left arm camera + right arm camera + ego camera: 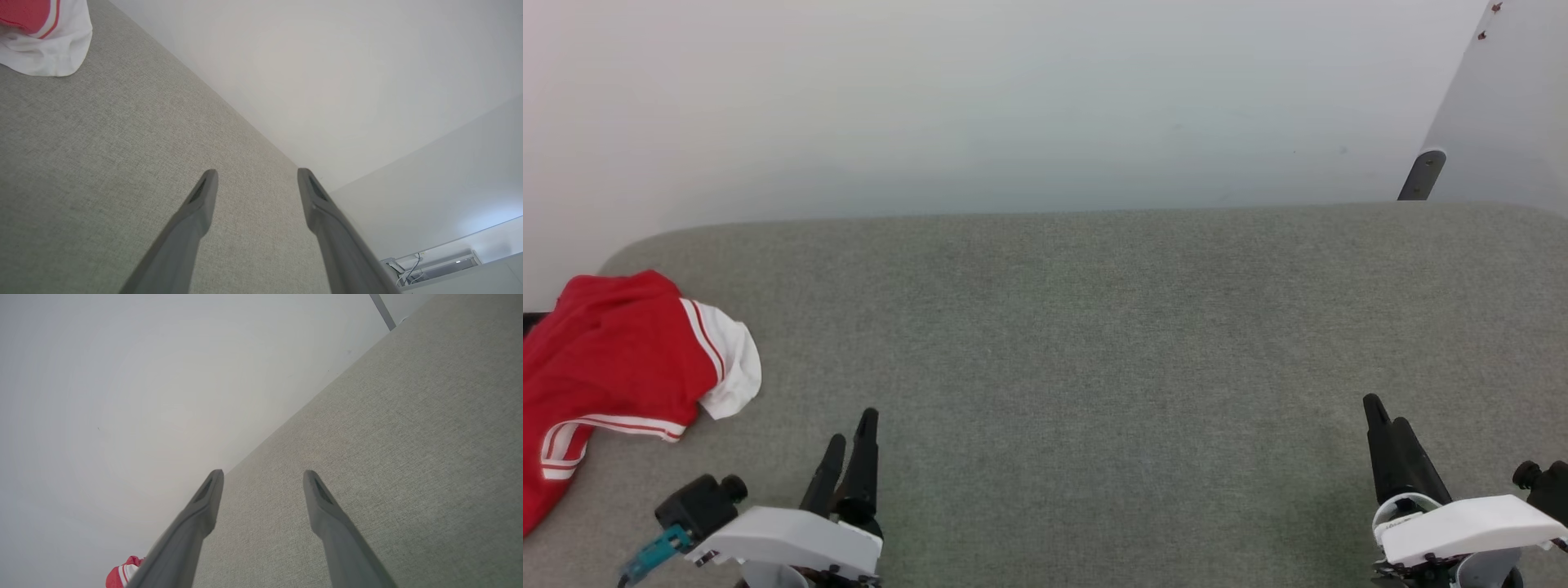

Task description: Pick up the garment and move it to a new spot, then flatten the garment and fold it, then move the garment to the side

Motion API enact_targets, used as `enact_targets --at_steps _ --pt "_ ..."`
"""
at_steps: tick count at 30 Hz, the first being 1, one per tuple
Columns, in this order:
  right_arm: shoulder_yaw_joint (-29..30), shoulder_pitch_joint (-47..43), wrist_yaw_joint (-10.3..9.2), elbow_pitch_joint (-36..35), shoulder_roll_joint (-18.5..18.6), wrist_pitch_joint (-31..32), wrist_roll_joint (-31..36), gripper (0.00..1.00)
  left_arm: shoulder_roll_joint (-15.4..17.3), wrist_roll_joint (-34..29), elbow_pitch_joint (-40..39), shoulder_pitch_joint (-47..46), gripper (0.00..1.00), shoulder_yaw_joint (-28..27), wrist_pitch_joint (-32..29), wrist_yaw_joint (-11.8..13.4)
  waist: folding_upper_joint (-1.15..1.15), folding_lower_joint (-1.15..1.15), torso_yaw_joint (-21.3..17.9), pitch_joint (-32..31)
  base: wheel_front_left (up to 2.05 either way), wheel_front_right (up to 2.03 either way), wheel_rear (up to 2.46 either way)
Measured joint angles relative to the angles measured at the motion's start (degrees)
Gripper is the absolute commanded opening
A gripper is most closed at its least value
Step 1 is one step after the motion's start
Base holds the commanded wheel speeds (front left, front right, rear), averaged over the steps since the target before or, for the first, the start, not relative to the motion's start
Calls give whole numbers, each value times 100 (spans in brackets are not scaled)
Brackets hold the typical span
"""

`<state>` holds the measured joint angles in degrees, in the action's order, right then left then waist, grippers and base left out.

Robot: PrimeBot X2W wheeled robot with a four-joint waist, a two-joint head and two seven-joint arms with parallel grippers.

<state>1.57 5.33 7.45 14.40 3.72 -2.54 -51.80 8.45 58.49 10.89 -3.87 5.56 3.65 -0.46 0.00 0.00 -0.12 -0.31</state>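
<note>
The garment (613, 367) is being shown crumpled at the frame's left edge, by the rounded corner of the grey surface (1094, 327); left gripper (854, 427) and right gripper (1386, 412) are being held spread, empty, flanking bare room.

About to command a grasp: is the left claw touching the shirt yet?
Apart. The head view shows bare grey surface between the left claw and the shirt.

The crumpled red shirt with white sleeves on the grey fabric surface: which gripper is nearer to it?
Left. The left gripper, open, sits close beside the red shirt, near its white sleeve, not touching. The right gripper, also open, is far off across the grey fabric surface.
</note>
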Motion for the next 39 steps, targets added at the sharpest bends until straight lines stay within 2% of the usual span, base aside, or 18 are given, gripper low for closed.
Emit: enact_targets --at_steps 15,39 --pt "33 16 0 -46 -13 -224 1305 100 79 -1213 -163 50 100 3 270 48 0 0 15 -23 0 0 0" --pt "123 29 1 -192 -32 -502 2748 100 49 -2741 -328 155 100 -66 623 -88 0 0 27 -35 0 0 0"
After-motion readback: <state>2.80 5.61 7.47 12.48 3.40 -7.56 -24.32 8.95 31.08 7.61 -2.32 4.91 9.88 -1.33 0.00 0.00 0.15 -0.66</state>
